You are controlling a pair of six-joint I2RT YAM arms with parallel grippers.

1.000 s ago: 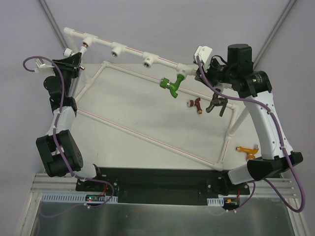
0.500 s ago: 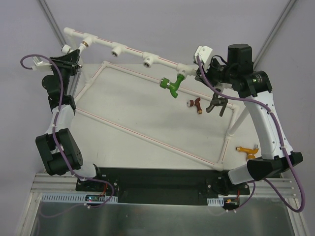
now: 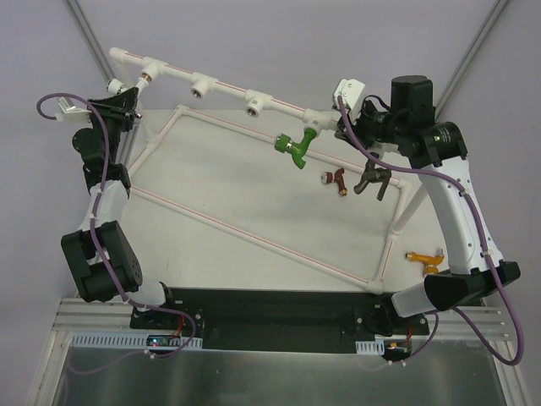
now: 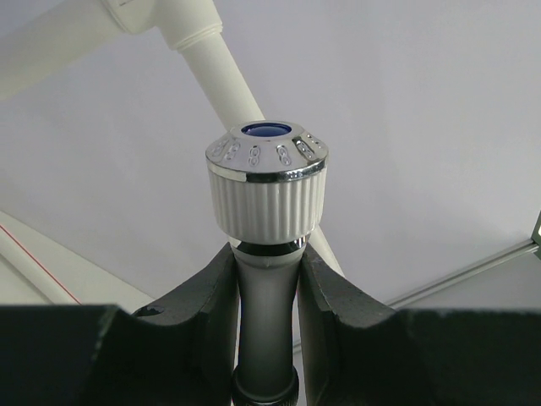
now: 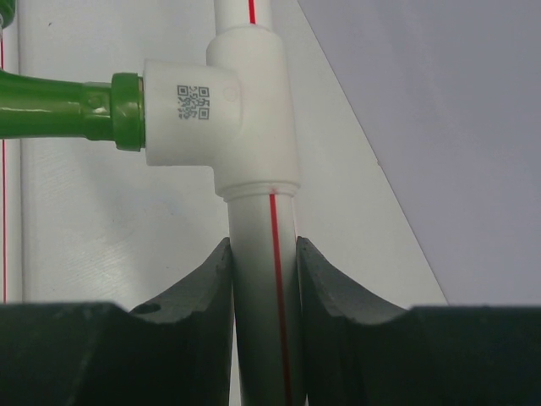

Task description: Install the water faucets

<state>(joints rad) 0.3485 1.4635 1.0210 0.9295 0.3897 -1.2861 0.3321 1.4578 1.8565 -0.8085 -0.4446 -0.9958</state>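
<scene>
The left gripper (image 4: pixel 266 266) is clamping the white faucet (image 4: pixel 267 190) by its grey stem, at the far left of the table (image 3: pixel 220 190); the right gripper (image 5: pixel 264 258) is squeezing the white pipe (image 5: pixel 258 216) just below the tee (image 5: pixel 249 101) carrying the green faucet (image 5: pixel 59 106); the red faucet (image 3: pixel 338 180), grey faucet (image 3: pixel 372 179) and orange faucet (image 3: pixel 425 256) are lying on the table.

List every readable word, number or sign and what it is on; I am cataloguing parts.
No word or number reads clearly in any view.
QR code, black, on the white tee fitting next to the green faucet: a pattern only, no letters.
Raised marks round the chrome rim on the knob of the white faucet: too blurred to read.
Red stripe on the pipe: no text.
</scene>
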